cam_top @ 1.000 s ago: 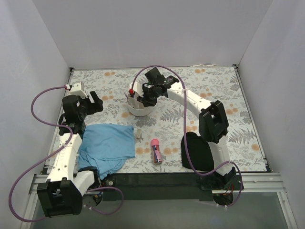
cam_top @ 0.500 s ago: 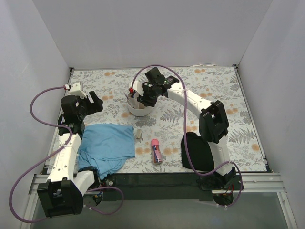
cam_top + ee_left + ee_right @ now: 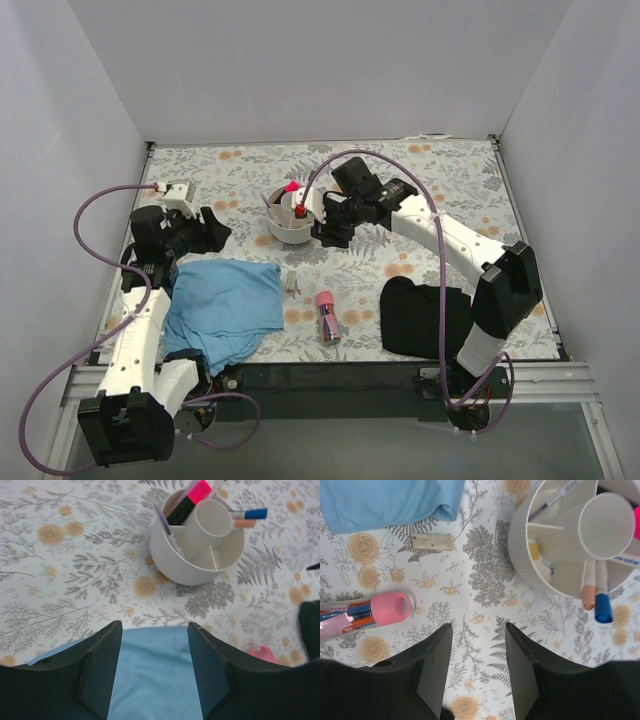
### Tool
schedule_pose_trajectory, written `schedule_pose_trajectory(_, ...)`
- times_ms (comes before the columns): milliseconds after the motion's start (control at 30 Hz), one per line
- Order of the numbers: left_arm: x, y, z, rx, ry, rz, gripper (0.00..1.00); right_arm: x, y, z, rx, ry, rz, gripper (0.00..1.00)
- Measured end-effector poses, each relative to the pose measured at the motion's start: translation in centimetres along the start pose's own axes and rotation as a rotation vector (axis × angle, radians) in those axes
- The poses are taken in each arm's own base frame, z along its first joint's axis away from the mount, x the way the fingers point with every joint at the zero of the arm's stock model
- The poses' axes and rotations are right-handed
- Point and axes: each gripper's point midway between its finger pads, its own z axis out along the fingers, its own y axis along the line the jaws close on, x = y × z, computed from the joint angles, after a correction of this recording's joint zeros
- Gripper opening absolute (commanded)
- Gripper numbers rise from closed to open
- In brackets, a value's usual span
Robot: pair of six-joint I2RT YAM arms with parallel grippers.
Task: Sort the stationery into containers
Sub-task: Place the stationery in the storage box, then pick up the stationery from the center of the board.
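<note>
The white round organiser stands mid-table and holds a red-pink highlighter, a blue-capped marker and other markers. In the right wrist view the organiser holds a blue-capped and a peach-capped marker. A stubby pink tube lies in front; it also shows in the right wrist view. A small grey piece lies by the blue cloth, pale in the right wrist view. My right gripper is open and empty just right of the organiser. My left gripper is open and empty above the blue cloth.
A blue cloth lies at the front left, under my left gripper. A black cloth lies at the front right. White walls enclose the floral table on three sides.
My right gripper has pulled back from over the organiser to its right side and higher. The red-pink highlighter now stands in the organiser. My left gripper has shifted slightly right.
</note>
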Motion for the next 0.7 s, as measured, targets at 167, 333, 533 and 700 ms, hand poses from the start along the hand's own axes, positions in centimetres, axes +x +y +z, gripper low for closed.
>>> schedule_pose_trajectory(167,3.5,-4.4,1.2,0.152,0.153,-0.031,0.48,3.5,2.3,0.8,-0.004,0.054,0.122,0.53)
schedule_pose_trajectory(333,7.2,-7.5,2.0,0.242,0.313,-0.095,0.46,5.9,3.1,1.2,0.02,0.116,0.212,0.52)
schedule_pose_trajectory(533,8.7,-8.2,2.6,0.24,0.382,-0.155,0.48,4.9,2.5,-0.4,0.076,0.064,0.2,0.56)
schedule_pose_trajectory(700,8.5,-5.2,2.9,0.093,0.371,-0.219,0.63,1.9,3.7,1.0,-0.032,0.016,0.021,0.64)
